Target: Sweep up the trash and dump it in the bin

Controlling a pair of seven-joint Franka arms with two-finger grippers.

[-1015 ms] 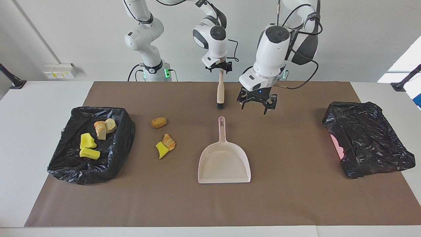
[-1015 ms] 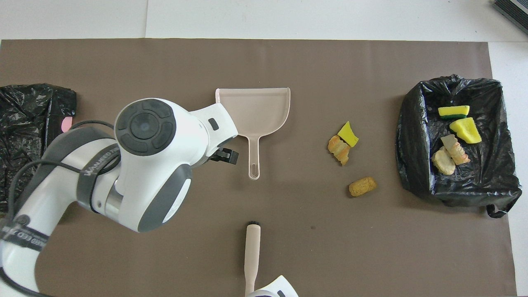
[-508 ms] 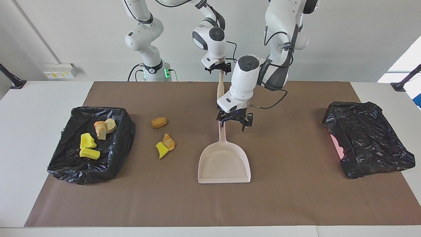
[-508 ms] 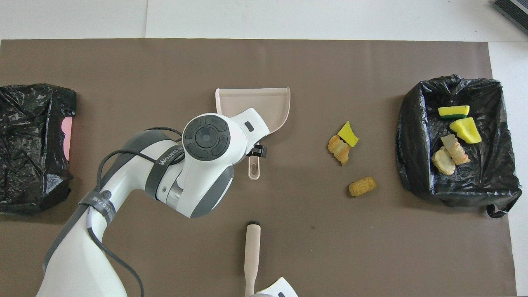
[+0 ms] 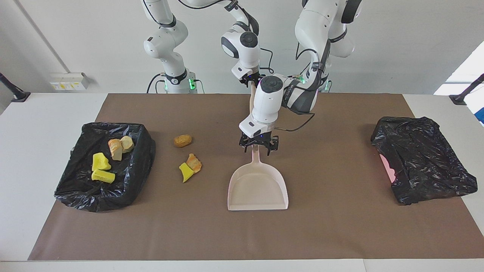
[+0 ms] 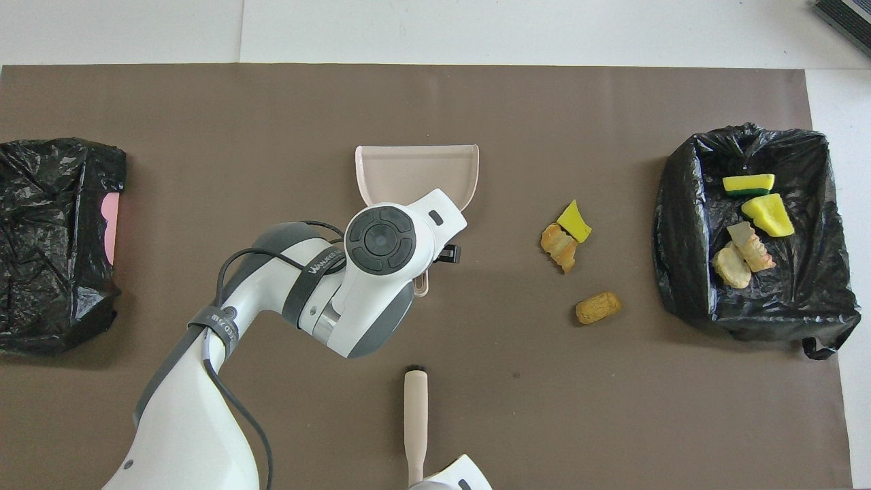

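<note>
The left tool [image 5: 258,150] is down at the dustpan's handle [image 5: 256,156], fingers spread to either side of it, one fingertip [image 5: 246,149] showing on each flank; whether they touch the handle cannot be told. From overhead the left arm's wrist covers most of the handle and the nearer part of the dustpan [image 6: 416,169], whose open mouth points away from the robots. The pan lies flat and empty on the brown mat [image 5: 340,226] at mid-bench.

The right tool [image 5: 251,81] is down low at the mat's edge nearest the robots, closing on the handle of a brush [image 6: 416,422] that lies on the mat. In the facing view the left arm's wrist stands in front of the brush and hides nearly all of it.

Three pieces of trash lie loose on the mat, beside the pan toward the right arm's end: a yellow chunk [image 5: 185,172] touching an orange-brown piece [image 5: 194,163], and nearer the robots, apart from them, a tan lump [image 5: 183,141]. Nothing lies between these and the pan.

Toward the right arm's end of the bench is a bin [image 5: 140,151] lined with black plastic, holding four more pieces: two yellow chunks [image 5: 100,161] and two bread-like pieces [image 5: 115,149]. At the left arm's end, well apart from everything, a second bag-covered bin [image 5: 427,162] sits with a patch of pink showing through.
</note>
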